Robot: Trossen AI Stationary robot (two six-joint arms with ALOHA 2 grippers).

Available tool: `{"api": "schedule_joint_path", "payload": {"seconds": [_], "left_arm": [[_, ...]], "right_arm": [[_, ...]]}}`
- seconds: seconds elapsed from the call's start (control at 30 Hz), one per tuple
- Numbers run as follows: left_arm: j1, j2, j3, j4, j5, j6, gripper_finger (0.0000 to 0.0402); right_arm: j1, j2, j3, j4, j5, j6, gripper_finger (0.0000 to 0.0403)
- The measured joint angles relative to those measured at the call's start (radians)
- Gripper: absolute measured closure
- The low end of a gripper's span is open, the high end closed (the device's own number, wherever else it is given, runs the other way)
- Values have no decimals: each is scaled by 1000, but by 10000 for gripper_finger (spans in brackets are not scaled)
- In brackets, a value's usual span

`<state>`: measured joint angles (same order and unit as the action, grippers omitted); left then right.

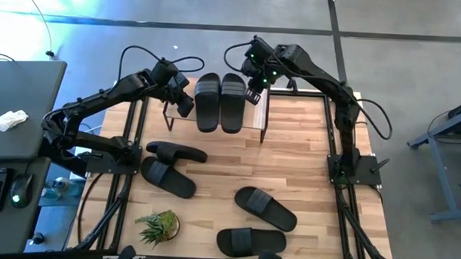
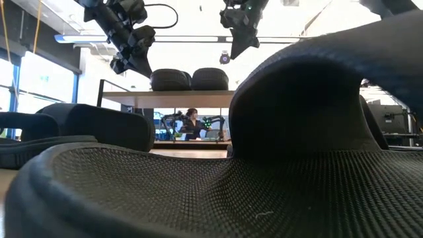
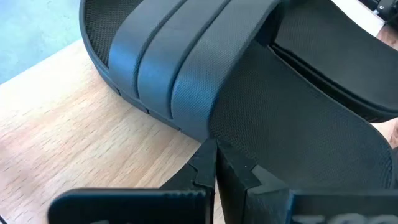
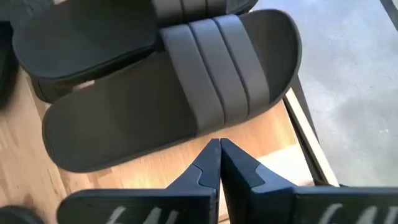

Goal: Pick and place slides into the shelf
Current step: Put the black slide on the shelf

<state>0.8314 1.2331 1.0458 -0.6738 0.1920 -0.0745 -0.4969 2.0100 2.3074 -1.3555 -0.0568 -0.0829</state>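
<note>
Two black slides lie side by side on the shelf (image 1: 254, 119) top: the left one (image 1: 207, 102) and the right one (image 1: 233, 103). In the low view both (image 2: 190, 79) sit on the plank (image 2: 165, 98). My left gripper (image 1: 186, 108) hovers shut just off the left slide's outer side (image 3: 186, 74), above the plank (image 3: 74, 137). My right gripper (image 1: 255, 96) hovers shut beside the right slide (image 4: 168, 106), raised above it (image 2: 236, 49). Several more slides lie on the table: (image 1: 176, 152), (image 1: 167, 177), (image 1: 266, 208), (image 1: 250, 240).
A small potted plant (image 1: 158, 225) stands near the table's near left corner. One slide (image 2: 264, 165) lies right in front of the low camera and fills most of that view. A desk with a keyboard and mouse (image 1: 17, 190) stands left of the table. A person (image 2: 192, 122) sits far behind.
</note>
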Motion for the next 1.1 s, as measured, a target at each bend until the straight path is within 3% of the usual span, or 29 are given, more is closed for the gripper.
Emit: {"api": "schedule_joint_path", "payload": {"seconds": [0.07,0.27,0.53,0.67,0.83,1.1], "left_arm": [[0,0,0,0,2,0,401],[0,0,0,0,6,0,401],[0,0,0,1,11,18,401],[0,0,0,15,20,18,401],[0,0,0,39,37,18,401],[0,0,0,44,41,18,401]], "right_arm": [[0,1,0,43,-51,8,403],[102,-3,0,142,-60,17,403],[282,-3,0,184,68,46,403],[349,-5,0,326,80,43,403],[386,-51,1,436,112,14,403],[385,-127,-32,355,142,24,403]]}}
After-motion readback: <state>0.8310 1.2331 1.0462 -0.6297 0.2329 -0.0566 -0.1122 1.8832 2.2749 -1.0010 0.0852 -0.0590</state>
